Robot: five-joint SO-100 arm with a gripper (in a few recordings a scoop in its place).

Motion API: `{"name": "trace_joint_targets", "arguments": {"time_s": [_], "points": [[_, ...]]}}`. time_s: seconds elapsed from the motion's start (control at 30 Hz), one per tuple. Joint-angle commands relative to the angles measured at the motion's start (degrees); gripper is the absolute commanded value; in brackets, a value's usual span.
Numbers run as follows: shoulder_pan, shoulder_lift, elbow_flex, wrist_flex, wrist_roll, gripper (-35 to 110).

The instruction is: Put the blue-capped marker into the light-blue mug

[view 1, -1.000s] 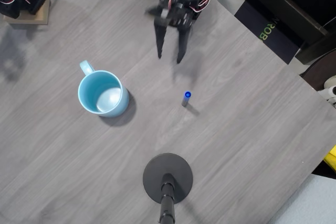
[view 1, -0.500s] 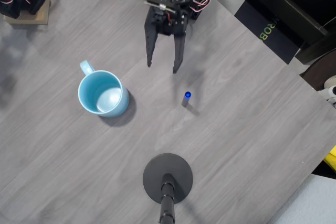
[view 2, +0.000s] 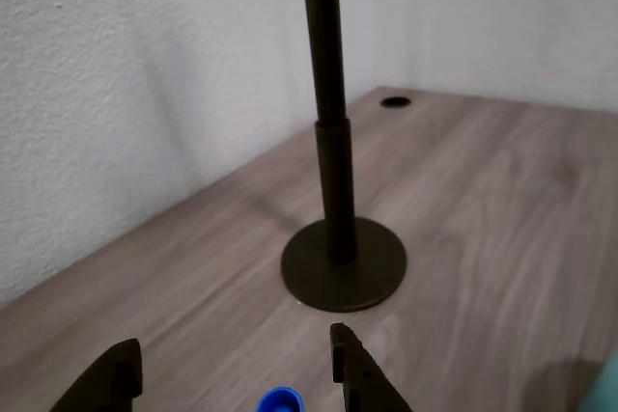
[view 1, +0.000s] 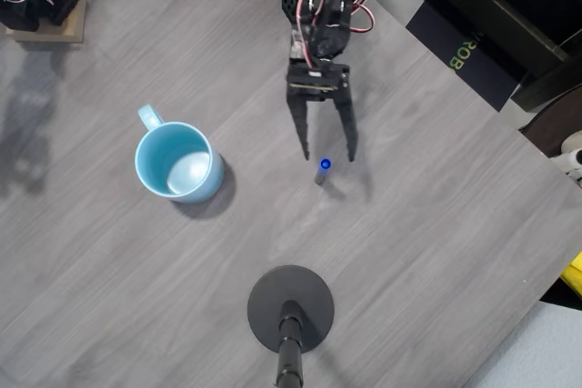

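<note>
Now swung over from nearer the light-blue mug (view 1: 176, 162), the gripper (view 1: 328, 152) hangs jaws wide, straddling the upright blue-capped marker (view 1: 324, 169), poised for a grasp.

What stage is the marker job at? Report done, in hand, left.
Done: nothing; the light-blue mug is empty. In hand: the open pincer is lined up over the upright blue-capped marker, fingers either side, not gripping. Left: grasp, carry, drop into the mug.
</note>
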Motion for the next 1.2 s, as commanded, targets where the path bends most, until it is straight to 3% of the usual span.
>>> {"name": "trace_joint_targets", "arguments": {"time_s": [0.0, 0.8, 0.87, 0.93, 1.17], "points": [[0.3, -1.1, 0.3, -1.8, 0.8, 30], [-1.1, -17.2, 5.9, -15.0, 2.1, 31], [-1.5, -18.9, 6.0, -16.4, 1.9, 24], [-1.8, -21.3, 5.5, -17.9, 2.1, 6], [-1.8, -27.4, 4.9, -24.1, 2.1, 3]]}}
